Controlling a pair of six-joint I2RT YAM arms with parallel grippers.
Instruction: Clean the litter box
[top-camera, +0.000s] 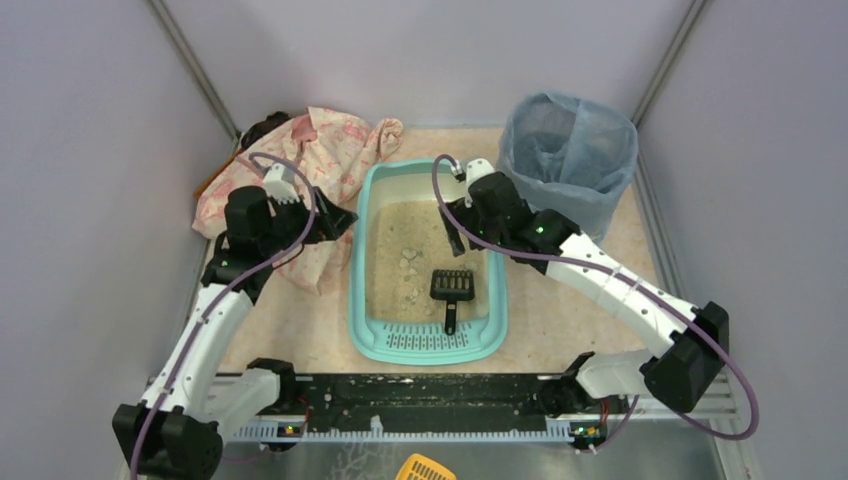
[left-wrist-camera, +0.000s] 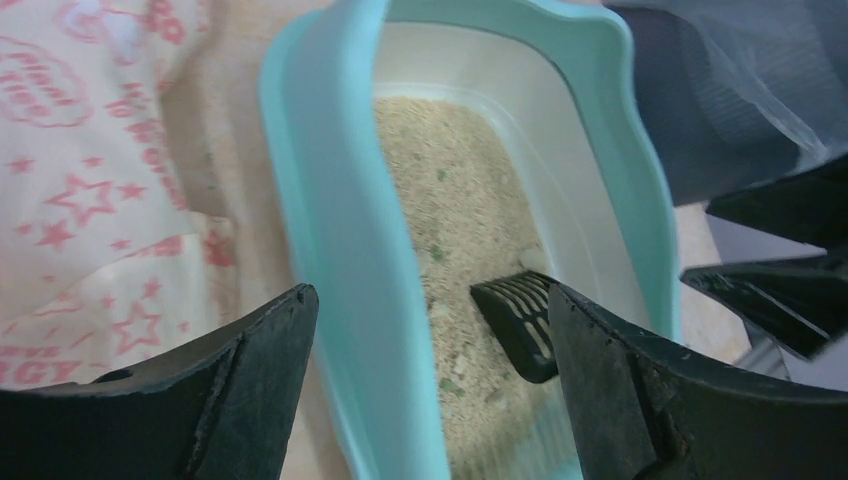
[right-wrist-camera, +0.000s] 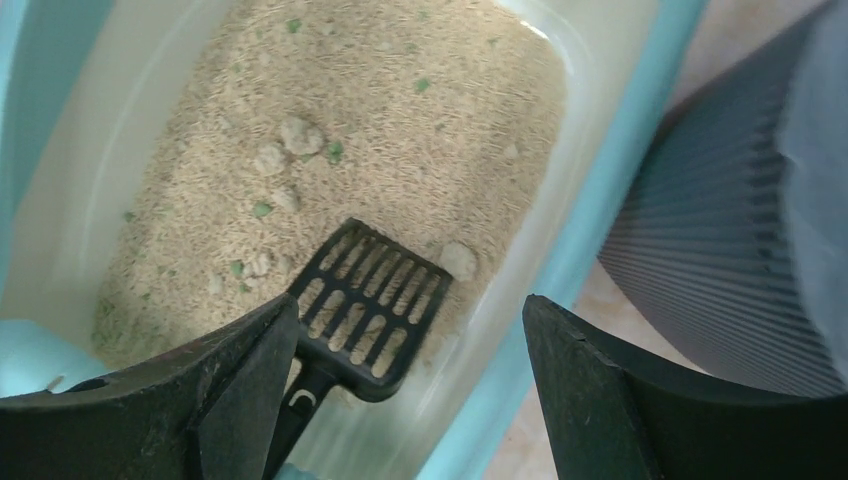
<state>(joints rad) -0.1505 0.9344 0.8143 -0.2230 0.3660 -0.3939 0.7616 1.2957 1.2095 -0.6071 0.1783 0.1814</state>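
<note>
The turquoise litter box (top-camera: 360, 262) lies mid-table, beige litter inside with pale clumps (top-camera: 408, 258). A black slotted scoop (top-camera: 452, 290) rests in the litter, handle toward the grille end. My left gripper (top-camera: 338, 220) hovers open at the box's left rim with nothing between its fingers. In the left wrist view this gripper (left-wrist-camera: 428, 295) straddles the rim (left-wrist-camera: 340, 220), the scoop (left-wrist-camera: 515, 320) by its right finger. My right gripper (top-camera: 458, 235) hangs open over the box's far right. The right wrist view shows that gripper (right-wrist-camera: 408, 300) above the scoop (right-wrist-camera: 370, 300) and clumps (right-wrist-camera: 295, 135).
A grey bin lined with a blue bag (top-camera: 568, 150) stands at the back right, close to the box's right wall (right-wrist-camera: 610, 170). A pink patterned cloth (top-camera: 310, 160) lies at the back left under my left arm. A yellow slotted thing (top-camera: 425, 468) shows at the bottom edge.
</note>
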